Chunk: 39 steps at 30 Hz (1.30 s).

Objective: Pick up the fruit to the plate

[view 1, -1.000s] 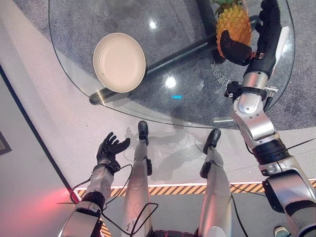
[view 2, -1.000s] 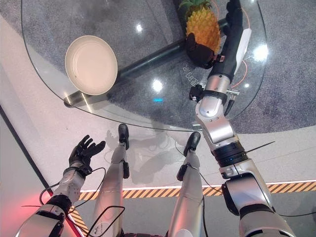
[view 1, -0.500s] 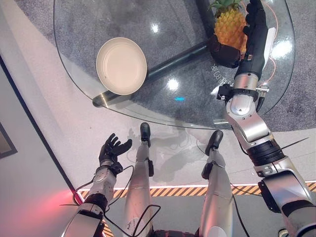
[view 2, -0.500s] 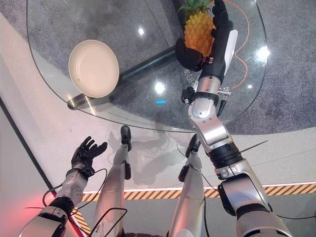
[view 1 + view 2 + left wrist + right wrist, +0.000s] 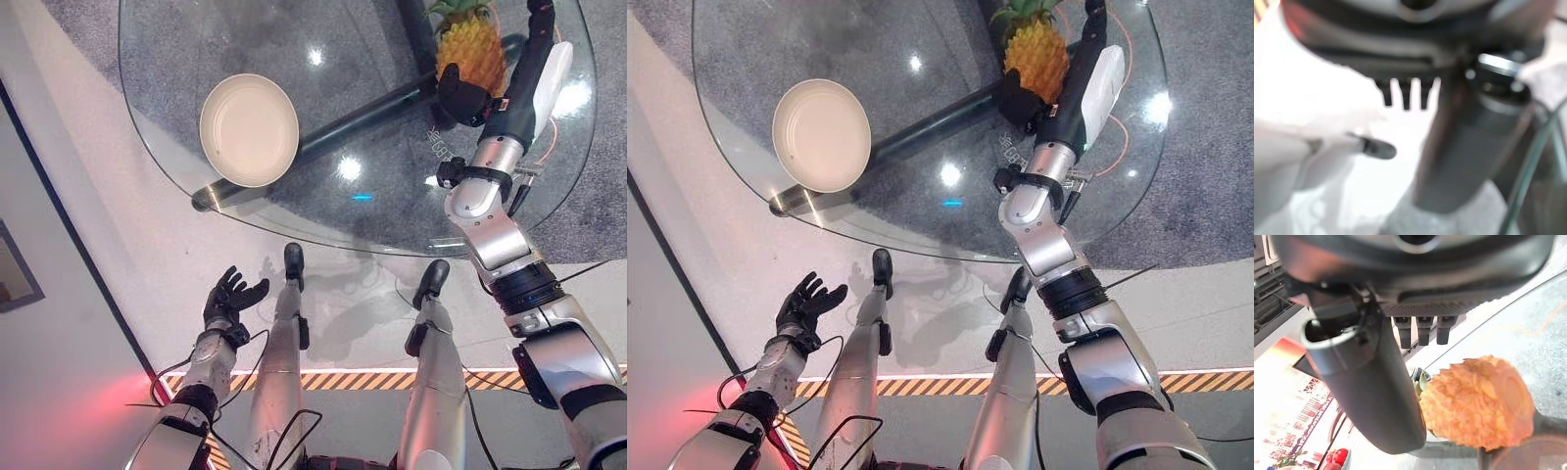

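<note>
A yellow pineapple (image 5: 472, 49) with a green crown lies on the round glass table (image 5: 294, 223) at its far right. My right hand (image 5: 502, 93) reaches up beside it, open. The straight fingers (image 5: 539, 34) run along the pineapple's right side, and the thumb (image 5: 460, 96) sits at its near end. In the right wrist view the pineapple (image 5: 1476, 404) lies just past the thumb (image 5: 1366, 387), not gripped. An empty cream plate (image 5: 250, 129) stands on the table's left part. My left hand (image 5: 231, 299) hangs open below the table's near edge, holding nothing.
A dark bar of the table's base (image 5: 362, 108) runs under the glass from the plate towards the pineapple. Grey carpet shows under the glass. A black-and-orange striped line (image 5: 343, 380) crosses the floor near me. A dark-edged wall (image 5: 59, 225) runs along the left.
The whole picture has shifted, so the camera moved. My right hand stays by the pineapple, its fingers now a little further to the fruit's right. The left hand is unchanged.
</note>
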Tool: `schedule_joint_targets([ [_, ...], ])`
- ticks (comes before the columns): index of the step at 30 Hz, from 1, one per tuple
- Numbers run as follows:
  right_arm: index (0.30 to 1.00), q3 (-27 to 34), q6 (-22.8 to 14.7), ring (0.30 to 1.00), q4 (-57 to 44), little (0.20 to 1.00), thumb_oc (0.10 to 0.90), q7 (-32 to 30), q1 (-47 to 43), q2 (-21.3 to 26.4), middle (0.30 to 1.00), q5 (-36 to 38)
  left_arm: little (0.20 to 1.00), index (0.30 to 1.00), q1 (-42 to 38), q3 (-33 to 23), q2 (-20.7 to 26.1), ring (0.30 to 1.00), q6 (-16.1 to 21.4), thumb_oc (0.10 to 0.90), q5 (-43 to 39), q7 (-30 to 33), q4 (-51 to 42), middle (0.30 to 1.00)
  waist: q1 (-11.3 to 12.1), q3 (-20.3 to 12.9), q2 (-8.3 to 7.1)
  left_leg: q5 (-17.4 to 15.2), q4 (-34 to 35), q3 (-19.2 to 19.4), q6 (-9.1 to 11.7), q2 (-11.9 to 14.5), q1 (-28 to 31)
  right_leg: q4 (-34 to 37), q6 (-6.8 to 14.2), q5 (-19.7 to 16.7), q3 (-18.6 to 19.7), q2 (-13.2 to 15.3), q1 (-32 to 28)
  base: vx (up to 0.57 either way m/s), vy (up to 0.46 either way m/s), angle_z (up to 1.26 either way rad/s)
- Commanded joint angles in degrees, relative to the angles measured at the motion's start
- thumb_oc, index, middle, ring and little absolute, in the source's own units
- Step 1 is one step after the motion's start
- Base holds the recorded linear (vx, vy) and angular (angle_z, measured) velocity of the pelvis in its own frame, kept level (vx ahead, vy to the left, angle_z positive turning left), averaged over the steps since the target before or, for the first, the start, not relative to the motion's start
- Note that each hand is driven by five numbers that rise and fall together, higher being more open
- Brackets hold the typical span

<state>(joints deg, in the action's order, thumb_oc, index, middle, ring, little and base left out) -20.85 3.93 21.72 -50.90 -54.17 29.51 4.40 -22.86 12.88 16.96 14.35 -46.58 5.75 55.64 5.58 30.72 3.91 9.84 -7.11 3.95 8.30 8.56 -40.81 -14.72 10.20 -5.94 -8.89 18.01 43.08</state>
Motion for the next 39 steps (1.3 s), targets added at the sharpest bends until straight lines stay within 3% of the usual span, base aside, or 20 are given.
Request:
schedule_joint_targets([
  [1,0.9,-1.6,-2.6,0.9,-2.5,0.9,0.8,-4.4,-6.4,5.1,0.9,-3.9,0.9,0.9,1.9,1.8,1.0,0.9,2.0,0.8,0.0,1.4,0.7,0.9,-0.1,-0.9,2.3,-2.0,-3.1,-2.2,-1.7,0.0,-1.0,-0.2,0.8,-1.4,-2.7,1.7,1.3,0.0,0.0,0.0],
  [14,0.9,-2.7,-1.7,0.9,0.4,0.9,0.8,-2.6,-6.7,3.9,0.9,0.3,0.9,0.9,1.2,2.4,1.4,0.9,1.3,0.8,-0.4,1.0,1.0,0.9,0.2,-0.9,2.47,-1.8,-3.0,-2.1,-1.7,0.0,-1.0,-0.4,0.8,-1.4,-2.9,2.0,1.4,0.0,0.0,0.0],
  [39,0.9,-4.8,-1.1,0.9,13.2,0.9,0.8,-4.8,-9.5,4.0,0.9,6.1,0.9,0.9,0.6,3.8,1.6,0.9,1.5,0.8,-0.8,0.4,1.5,0.9,1.1,-0.9,3.16,-1.8,-2.8,-2.3,-1.6,0.0,-1.3,-0.5,1.0,-1.8,-3.5,2.5,1.7,0.0,0.0,0.0],
])
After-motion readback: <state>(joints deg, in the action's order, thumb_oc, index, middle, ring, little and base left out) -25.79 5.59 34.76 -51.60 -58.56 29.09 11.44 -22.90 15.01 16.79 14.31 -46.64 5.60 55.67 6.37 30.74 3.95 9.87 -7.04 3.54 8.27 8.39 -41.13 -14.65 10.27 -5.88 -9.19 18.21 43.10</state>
